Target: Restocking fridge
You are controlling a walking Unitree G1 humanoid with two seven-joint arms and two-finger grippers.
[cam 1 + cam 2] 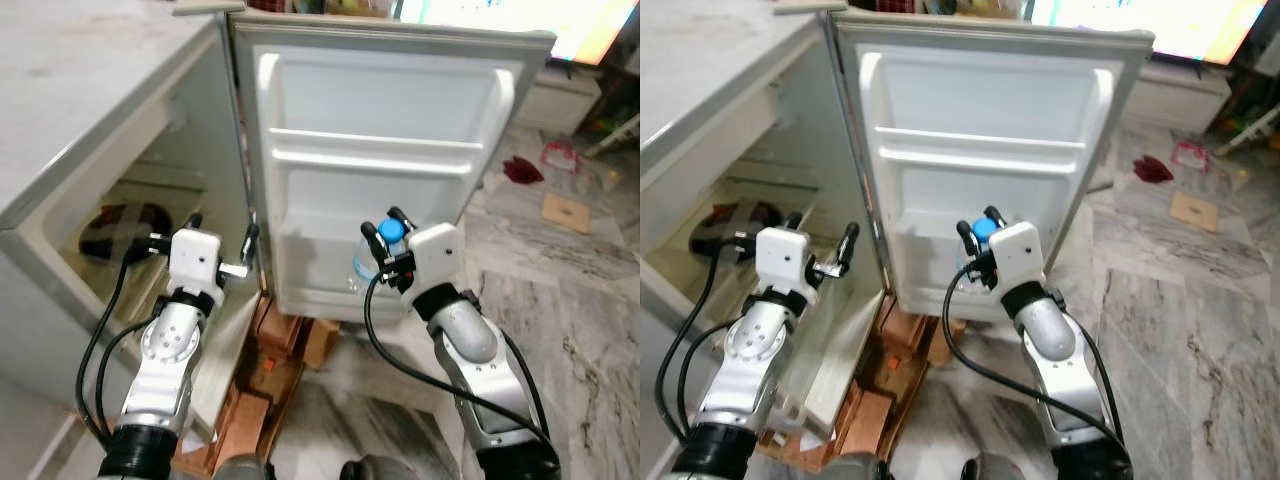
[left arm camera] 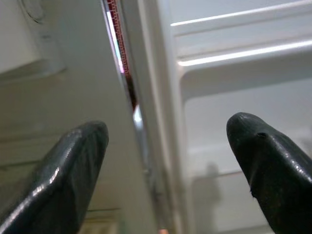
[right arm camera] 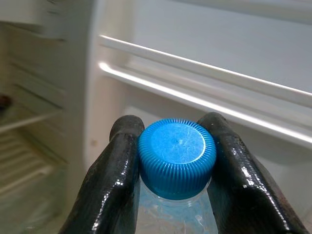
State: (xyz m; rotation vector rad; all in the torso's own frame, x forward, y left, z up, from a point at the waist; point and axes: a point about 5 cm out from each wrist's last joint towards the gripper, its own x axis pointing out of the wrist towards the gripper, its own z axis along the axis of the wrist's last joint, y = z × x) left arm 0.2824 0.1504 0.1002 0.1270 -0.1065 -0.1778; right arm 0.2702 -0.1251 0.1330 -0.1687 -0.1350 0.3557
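Note:
A small white fridge [image 1: 150, 150] stands with its door [image 1: 380, 150] swung wide. My right gripper [image 1: 385, 232] is shut on a clear water bottle [image 1: 366, 262] with a blue cap [image 3: 176, 157], holding it by the cap in front of the door's lowest shelf [image 1: 320, 285]. The fingers [image 3: 109, 190] squeeze the sides of the cap. My left gripper [image 1: 222, 232] is open and holds nothing, hanging near the hinge edge between cabinet and door. Its black fingers [image 2: 63, 175] frame the hinge seam.
A dark rounded item [image 1: 125, 228] lies on a shelf inside the fridge. Reddish-brown blocks [image 1: 275, 360] sit on the marble floor below the door. Red scraps [image 1: 522, 170] and a cardboard piece [image 1: 566, 212] lie on the floor at the right. The door's upper rail [image 1: 375, 145] holds nothing.

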